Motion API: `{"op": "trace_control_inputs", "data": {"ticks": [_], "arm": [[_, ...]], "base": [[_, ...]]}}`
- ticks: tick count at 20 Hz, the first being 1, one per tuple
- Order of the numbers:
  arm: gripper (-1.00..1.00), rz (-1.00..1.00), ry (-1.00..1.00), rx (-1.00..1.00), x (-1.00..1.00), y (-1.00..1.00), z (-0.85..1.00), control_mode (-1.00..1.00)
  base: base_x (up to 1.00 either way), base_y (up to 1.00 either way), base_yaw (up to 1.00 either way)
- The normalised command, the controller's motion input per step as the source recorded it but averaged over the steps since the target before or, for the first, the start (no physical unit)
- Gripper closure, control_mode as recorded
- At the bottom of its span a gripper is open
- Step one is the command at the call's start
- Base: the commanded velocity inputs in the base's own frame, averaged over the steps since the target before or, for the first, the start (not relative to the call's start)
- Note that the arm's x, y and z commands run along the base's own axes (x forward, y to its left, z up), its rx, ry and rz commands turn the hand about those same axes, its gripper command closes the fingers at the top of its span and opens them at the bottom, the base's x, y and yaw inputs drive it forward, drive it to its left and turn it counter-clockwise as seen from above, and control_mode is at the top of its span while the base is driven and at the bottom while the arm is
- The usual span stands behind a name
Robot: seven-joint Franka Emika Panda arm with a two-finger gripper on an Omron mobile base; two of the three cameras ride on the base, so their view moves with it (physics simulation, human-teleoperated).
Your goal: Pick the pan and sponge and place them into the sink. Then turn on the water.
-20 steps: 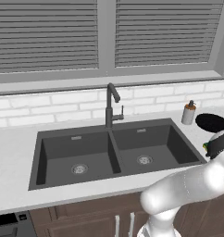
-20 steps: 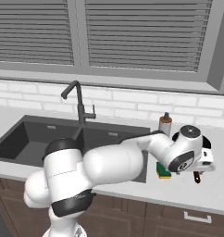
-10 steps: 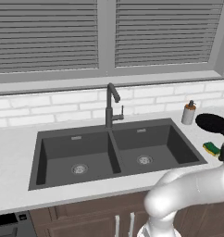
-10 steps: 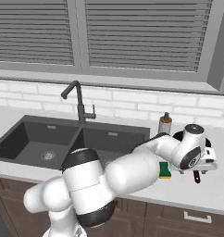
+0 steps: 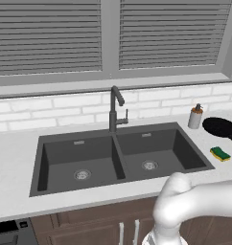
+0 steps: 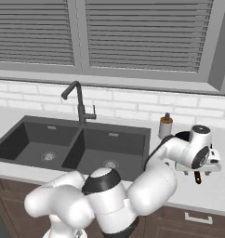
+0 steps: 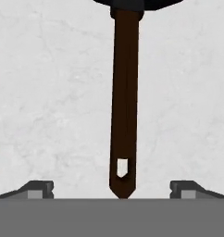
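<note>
Swinging further right along the counter (image 5: 12,182) since the earlier frames, the arm has uncovered the sponge (image 5: 220,153) and brought the gripper (image 7: 111,190) over the pan (image 5: 219,128) handle (image 7: 124,111). Its jaws stand wide apart, released, with the brown handle lying between them and nothing held. Pan and sponge both sit near the counter's right end, beside the sink (image 5: 119,158), which is dry. Picking the pan is the step in hand; next the gripper likely needs to descend and close on the handle.
</note>
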Motion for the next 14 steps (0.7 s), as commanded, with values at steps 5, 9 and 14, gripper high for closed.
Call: {"op": "trace_control_inputs", "data": {"ticks": [5,9,14], "arm": [[-1.0,0.0,0.03,0.0,0.18,-0.06,-0.35,-1.0],[-1.0,0.0,0.01,0.0,0.14,-0.06,-0.37,-1.0],[-1.0,0.0,0.0,0.0,0.07,-0.14,-0.35,-1.0]], "base": [[0.0,0.0,0.0],[0.0,0.0,0.0],[0.0,0.0,0.0]]}}
